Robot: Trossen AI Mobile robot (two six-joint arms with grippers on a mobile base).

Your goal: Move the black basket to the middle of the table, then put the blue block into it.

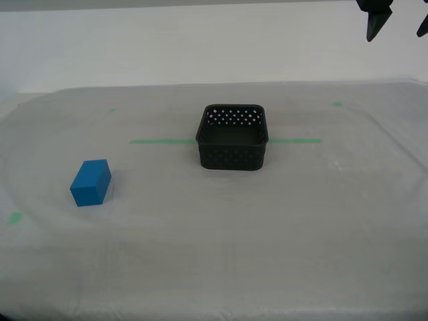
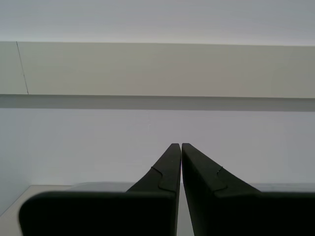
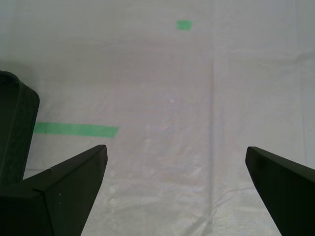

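Centred on the table [image 1: 281, 221], the black basket [image 1: 232, 137] sits empty astride the green tape line [image 1: 157, 141]. Unmoved at eight o'clock lies the blue block [image 1: 91, 182], open sheeting around it. My first gripper [image 3: 174, 162] is spread wide; my second gripper [image 2: 181, 147] is pressed together, empty.

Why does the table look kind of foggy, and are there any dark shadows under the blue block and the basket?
Exterior view: soft, even light; the table looks milky from its whitish sheeting, the blue block and black basket cast only faint shadows. First wrist view: my first end effector looks soft-edged up close. Second wrist view: sharp wall, no glare.
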